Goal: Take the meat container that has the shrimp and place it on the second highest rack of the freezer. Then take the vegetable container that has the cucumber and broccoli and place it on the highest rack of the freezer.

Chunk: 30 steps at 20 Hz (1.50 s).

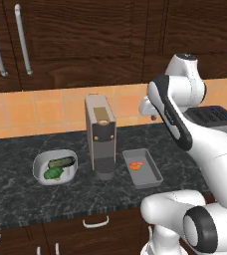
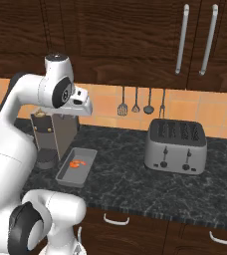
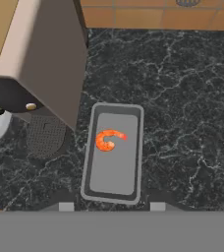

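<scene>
Trouble lies beside the shallow dark grey rectangular tray (image 3: 113, 153) with its curled orange shrimp (image 3: 109, 140) on the black speckled counter (image 3: 182, 98): the tall beige coffee machine (image 1: 100, 134) stands just beside it, so the wide-spread two-finger gripper (image 3: 112, 205) above could clip it descending.

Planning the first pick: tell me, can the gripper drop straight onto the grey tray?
Probably yes. The gripper hangs open above the tray, nothing between them. The coffee machine stands close on one side, apart from the tray.

grey meat container (image 3: 114, 153) flat on counter, shrimp (image 3: 109, 140) inside; white vegetable container (image 1: 55, 167) holds cucumber (image 1: 61, 162), broccoli (image 1: 52, 173).
</scene>
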Available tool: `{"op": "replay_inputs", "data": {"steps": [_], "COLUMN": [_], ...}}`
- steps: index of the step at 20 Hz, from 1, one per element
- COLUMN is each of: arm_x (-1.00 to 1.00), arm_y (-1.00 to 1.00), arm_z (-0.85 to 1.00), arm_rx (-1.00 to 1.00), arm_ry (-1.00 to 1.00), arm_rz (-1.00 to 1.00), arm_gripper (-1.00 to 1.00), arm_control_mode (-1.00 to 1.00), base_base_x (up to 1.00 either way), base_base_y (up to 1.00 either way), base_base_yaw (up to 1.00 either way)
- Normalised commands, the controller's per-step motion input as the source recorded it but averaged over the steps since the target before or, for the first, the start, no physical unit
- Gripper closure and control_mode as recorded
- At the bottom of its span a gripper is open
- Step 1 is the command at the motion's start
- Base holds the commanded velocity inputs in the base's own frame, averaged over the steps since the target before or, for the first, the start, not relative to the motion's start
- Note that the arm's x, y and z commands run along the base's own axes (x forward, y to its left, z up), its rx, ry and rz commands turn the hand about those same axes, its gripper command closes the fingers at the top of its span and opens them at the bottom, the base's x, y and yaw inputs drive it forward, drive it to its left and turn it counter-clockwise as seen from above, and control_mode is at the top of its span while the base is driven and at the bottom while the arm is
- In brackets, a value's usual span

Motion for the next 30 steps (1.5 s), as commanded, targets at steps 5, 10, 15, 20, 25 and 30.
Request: {"op": "replay_inputs", "data": {"steps": [5,10,15,20,25,30], "arm_x": [-0.38,-0.98,-0.63,-0.45,-0.51,-0.04], "arm_y": [0.05,0.27,0.16,0.02,0.0,0.0], "arm_z": [0.0,-0.19,-0.27,-0.03,-0.12,-0.5], "arm_rx": [0.0,0.04,0.01,0.1,0.22,0.26], "arm_ry": [-0.01,-0.09,0.0,0.0,0.0,0.02], "arm_rz": [0.01,-0.44,-0.9,-0.55,-0.24,-0.13], "arm_gripper": [-1.0,-1.0,-1.0,-1.0,-1.0,-1.0], "arm_control_mode": [-1.0,-1.0,-1.0,-1.0,-1.0,-1.0], "base_base_x": [0.0,0.0,0.0,0.0,0.0,0.0], "base_base_y": [0.0,0.0,0.0,0.0,0.0,0.0], "base_base_yaw": [0.0,0.0,0.0,0.0,0.0,0.0]}}
